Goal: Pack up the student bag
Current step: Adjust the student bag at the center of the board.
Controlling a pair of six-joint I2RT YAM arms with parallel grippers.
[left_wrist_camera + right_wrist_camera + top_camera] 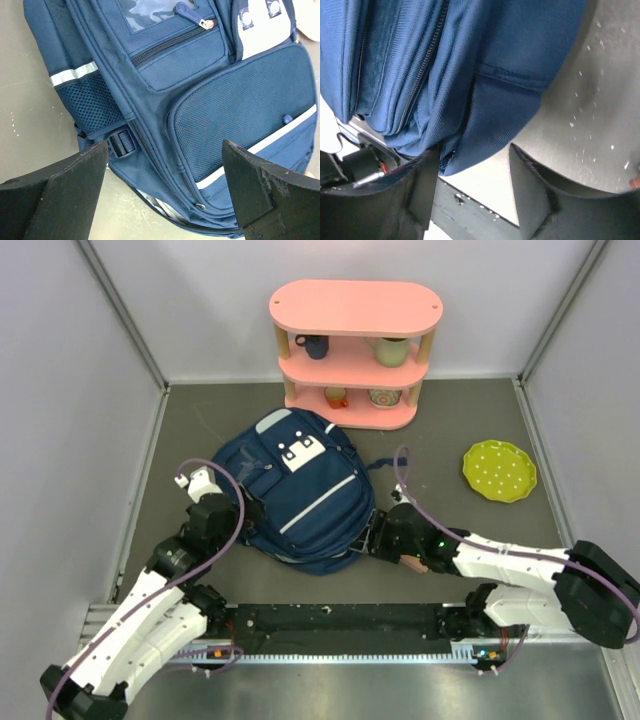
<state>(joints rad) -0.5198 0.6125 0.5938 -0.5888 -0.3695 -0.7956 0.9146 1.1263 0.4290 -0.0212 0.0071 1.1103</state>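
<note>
Light falls bright and even from above; the student bag (300, 495) casts only a thin, soft shadow on the grey table (450, 425). Up close, the left hand (165, 145) and right hand (475, 149) look dark and soft-edged, and the table glares pale beneath the right one.

Shelf: pink three-tier unit (355, 306) at the table's far edge, against the back wall.
Middle tier: dark blue mug (313, 345) left, pale green mug (392, 350) right.
Bottom tier: small orange cup (337, 397), patterned bowl (384, 397) beside it.
Plate: lime green, white-dotted (499, 470), right of the shelf.
Table: grey, scuffed (470, 410).
</note>
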